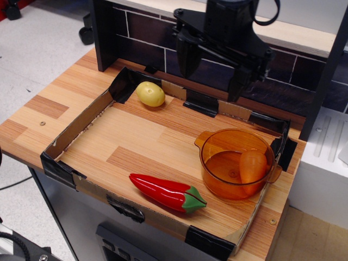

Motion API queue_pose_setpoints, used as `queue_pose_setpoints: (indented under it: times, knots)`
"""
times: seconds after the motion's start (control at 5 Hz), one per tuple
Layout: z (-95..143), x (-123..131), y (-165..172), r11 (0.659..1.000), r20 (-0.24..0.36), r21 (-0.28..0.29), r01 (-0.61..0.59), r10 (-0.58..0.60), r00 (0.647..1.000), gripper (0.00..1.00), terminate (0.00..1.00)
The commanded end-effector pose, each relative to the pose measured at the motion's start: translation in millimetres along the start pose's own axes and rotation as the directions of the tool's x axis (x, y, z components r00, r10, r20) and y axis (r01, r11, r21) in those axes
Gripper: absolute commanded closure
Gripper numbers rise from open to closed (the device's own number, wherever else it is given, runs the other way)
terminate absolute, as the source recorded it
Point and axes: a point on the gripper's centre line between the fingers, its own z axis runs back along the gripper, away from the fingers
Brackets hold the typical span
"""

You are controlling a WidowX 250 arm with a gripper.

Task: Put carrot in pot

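The stubby orange carrot [253, 165] lies inside the transparent amber pot [236, 163], leaning against its right wall. The pot stands at the right end of the cardboard-edged tray. My black gripper [211, 73] hangs high above the back of the tray, up and to the left of the pot, well clear of it. Its two fingers [185, 57] are spread wide apart and hold nothing.
A red chili pepper with a green stem [167, 192] lies near the tray's front edge, left of the pot. A yellow potato-like toy [150, 94] sits at the back left. The cardboard tray wall [79, 126] rings the work area. A dark tiled back wall [147, 30] stands behind; a white box [326, 163] stands at right.
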Motion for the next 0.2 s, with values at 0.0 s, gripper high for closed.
queue_pose_setpoints:
  times: [0.0]
  knots:
    - [13.7,0.9,5.5,1.000,0.048,-0.006,0.000,0.000,0.999,0.00,1.00]
